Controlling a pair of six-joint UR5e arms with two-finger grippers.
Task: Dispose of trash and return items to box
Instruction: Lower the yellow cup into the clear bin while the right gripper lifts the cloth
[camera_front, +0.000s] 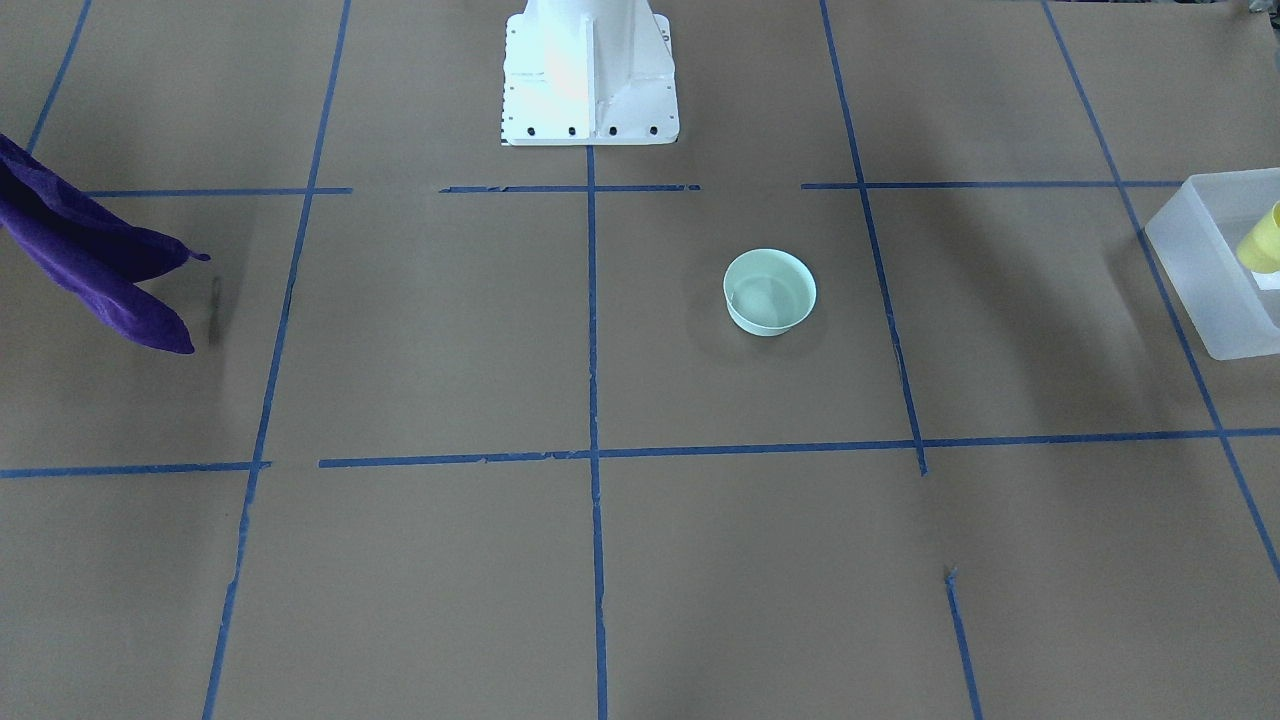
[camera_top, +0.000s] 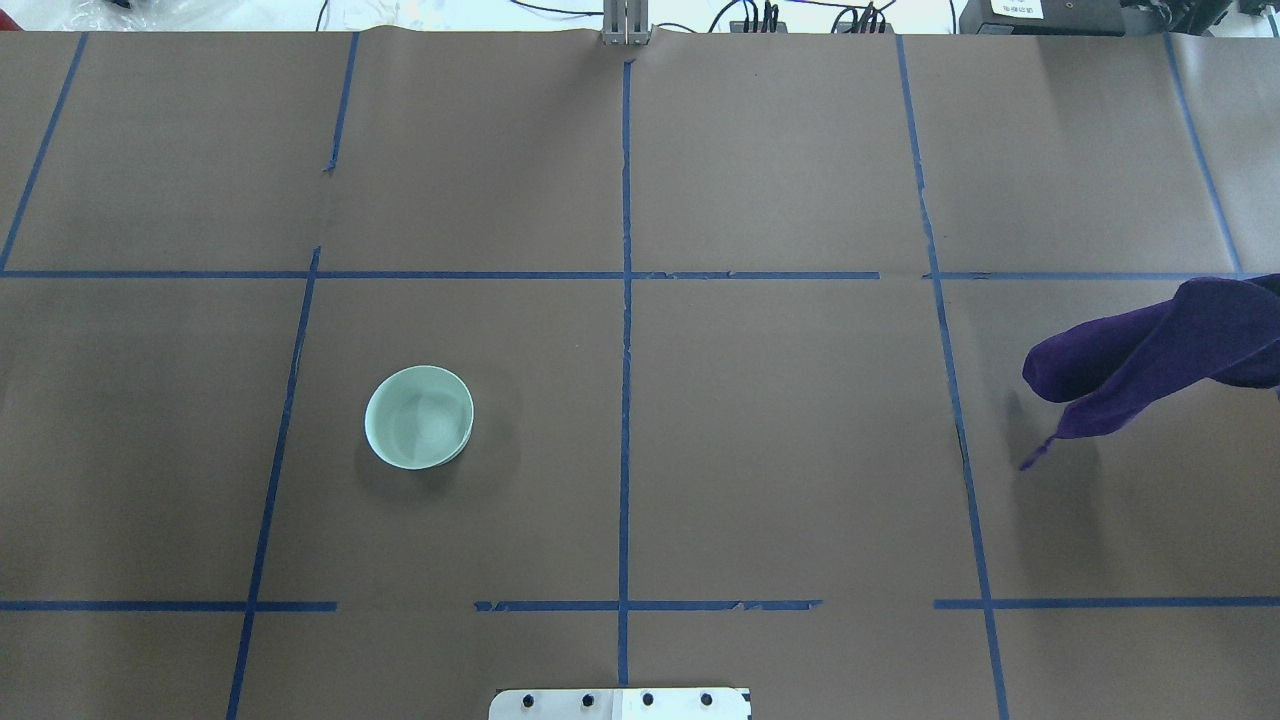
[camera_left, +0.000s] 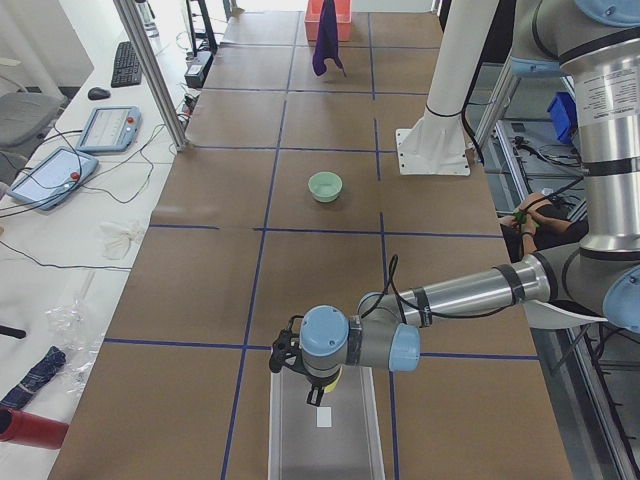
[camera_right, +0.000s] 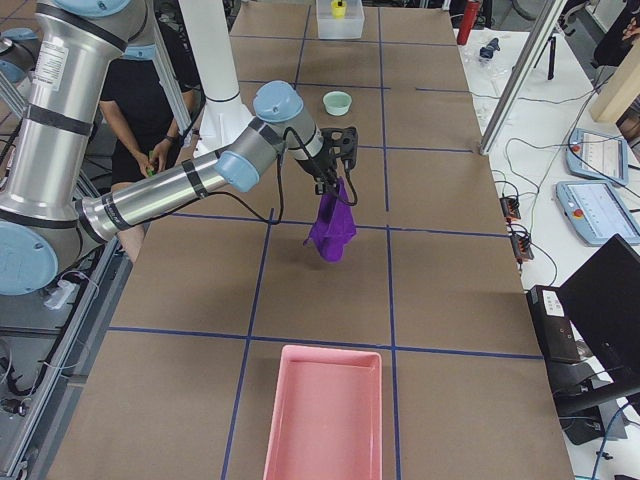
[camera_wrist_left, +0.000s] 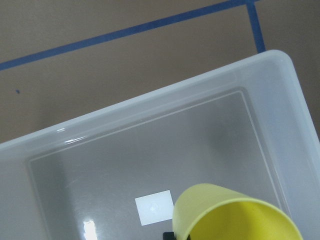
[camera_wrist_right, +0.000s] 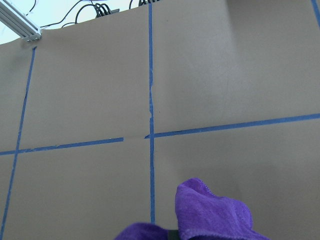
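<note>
My left gripper (camera_left: 311, 383) is shut on the small yellow cup (camera_wrist_left: 235, 216), held tilted just above the floor of the frosted-white box (camera_wrist_left: 150, 125). That box (camera_front: 1195, 270) sits at the table's left end with the cup (camera_front: 1262, 240) over it. The mint-green bowl (camera_top: 419, 417) stands upright and alone on the brown paper, left of centre. My right gripper (camera_right: 336, 178) is shut on a purple cloth (camera_right: 330, 226) that hangs above the table's right part (camera_top: 1150, 360). I cannot tell whether the cloth is the trash.
A pink tray (camera_right: 325, 410) lies at the table's right end. The white robot base (camera_front: 588, 80) stands at the table's near-middle edge. A person (camera_right: 140, 110) sits behind the robot. Blue tape lines grid the brown paper.
</note>
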